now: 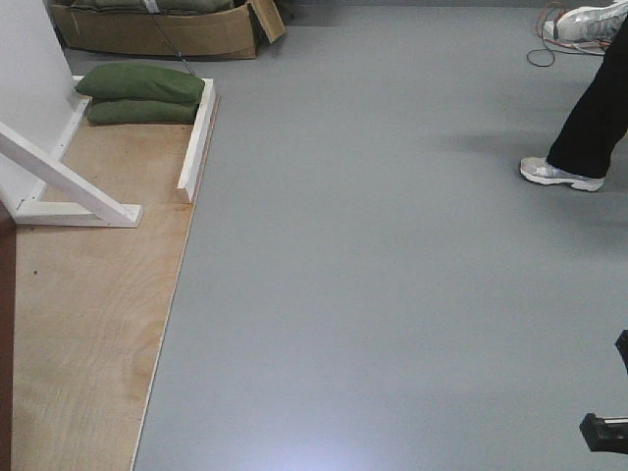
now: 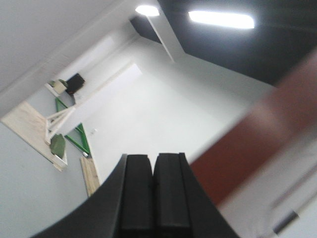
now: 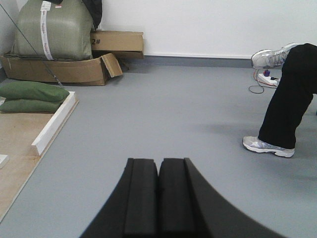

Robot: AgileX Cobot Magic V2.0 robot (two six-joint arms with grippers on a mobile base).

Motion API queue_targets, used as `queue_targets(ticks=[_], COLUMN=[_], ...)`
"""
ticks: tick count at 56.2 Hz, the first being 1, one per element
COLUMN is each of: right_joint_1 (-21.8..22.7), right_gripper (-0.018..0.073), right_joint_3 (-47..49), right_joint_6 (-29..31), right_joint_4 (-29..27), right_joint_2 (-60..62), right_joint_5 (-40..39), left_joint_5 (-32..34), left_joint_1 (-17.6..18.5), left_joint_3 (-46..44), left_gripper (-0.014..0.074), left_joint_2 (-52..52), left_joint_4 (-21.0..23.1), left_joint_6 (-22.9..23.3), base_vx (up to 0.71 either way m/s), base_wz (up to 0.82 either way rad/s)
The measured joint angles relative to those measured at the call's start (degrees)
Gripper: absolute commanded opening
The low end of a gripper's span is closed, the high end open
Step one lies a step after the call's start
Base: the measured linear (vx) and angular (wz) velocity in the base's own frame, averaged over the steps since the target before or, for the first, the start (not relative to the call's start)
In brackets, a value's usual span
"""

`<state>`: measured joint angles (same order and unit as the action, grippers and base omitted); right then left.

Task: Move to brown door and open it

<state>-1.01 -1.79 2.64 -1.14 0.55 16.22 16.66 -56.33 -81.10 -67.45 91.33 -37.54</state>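
At the far left edge of the front view, only a thin reddish-brown strip of the brown door, standing beside the plywood base; no latch visible anywhere. In the left wrist view, seen again as a blurred red-brown band slanting across the right side, apparently near the left gripper. Fingers of that gripper pressed together, nothing between them. Same for the right gripper: pads closed on each other, empty, pointed out over the grey floor.

Likely trouble from here: with the latch out of sight, easy to reach for the wrong spot on the panel, or to knock the door with closed fingers. Also a risk of snagging on the raised edge of the plywood or on the white floor rail while turning left. Possibly a clash with the person at the right, or a run over the cable by the wall, on too wide a swing.

Counted:
- one door
- two grippers
- two green sandbags, stacked
- one diagonal white brace
- two cardboard boxes, one open and squashed, one closed behind it
- one big green sack resting in the open box
- one person, with two grey sneakers
- one power strip
- two ceiling lights
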Motion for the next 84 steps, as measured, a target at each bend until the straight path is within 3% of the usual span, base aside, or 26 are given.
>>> queue_targets(ticks=[9, 22, 31, 45, 55, 68, 84], right_joint_1=[0.0, 0.0, 0.0, 0.0, 0.0, 0.0, 0.0], right_gripper=[0.0000, 0.0000, 0.0000, 0.0000, 0.0000, 0.0000, 0.0000], right_joint_3=[0.0, 0.0, 0.0, 0.0, 0.0, 0.0, 0.0], right_joint_6=[0.0, 0.0, 0.0, 0.0, 0.0, 0.0, 0.0], right_joint_4=[0.0, 0.0, 0.0, 0.0, 0.0, 0.0, 0.0], right_joint_2=[0.0, 0.0, 0.0, 0.0, 0.0, 0.0, 0.0], right_joint_5=[0.0, 0.0, 0.0, 0.0, 0.0, 0.0, 0.0], left_joint_5=[-5.0, -24.8, -26.5, -18.7, -22.9, -32.4, -34.6], left_joint_1=[-7.0, -13.9, -17.1, -18.2, -18.2, -18.2, -17.3], left_joint_3=[0.0, 0.1, 0.2, -2.2, -11.5, -24.2, -27.3], left_gripper=[-0.0004, -0.0004, -0.0004, -0.0004, -0.0004, -0.0004, -0.0004], left_joint_2=[-1.3, -8.7, -11.0, -14.1, -21.5, -29.7, -32.0], left_joint_4=[2.6, 5.6, 6.5, 6.6, 3.5, -4.1, -6.9], left_joint_6=[0.5, 3.7, 4.1, 4.1, 4.1, 4.1, 4.4], base_vx=[0.00, 0.00, 0.00, 0.00, 0.00, 0.00, 0.00], base_wz=[0.00, 0.00, 0.00, 0.00, 0.00, 0.00, 0.00])
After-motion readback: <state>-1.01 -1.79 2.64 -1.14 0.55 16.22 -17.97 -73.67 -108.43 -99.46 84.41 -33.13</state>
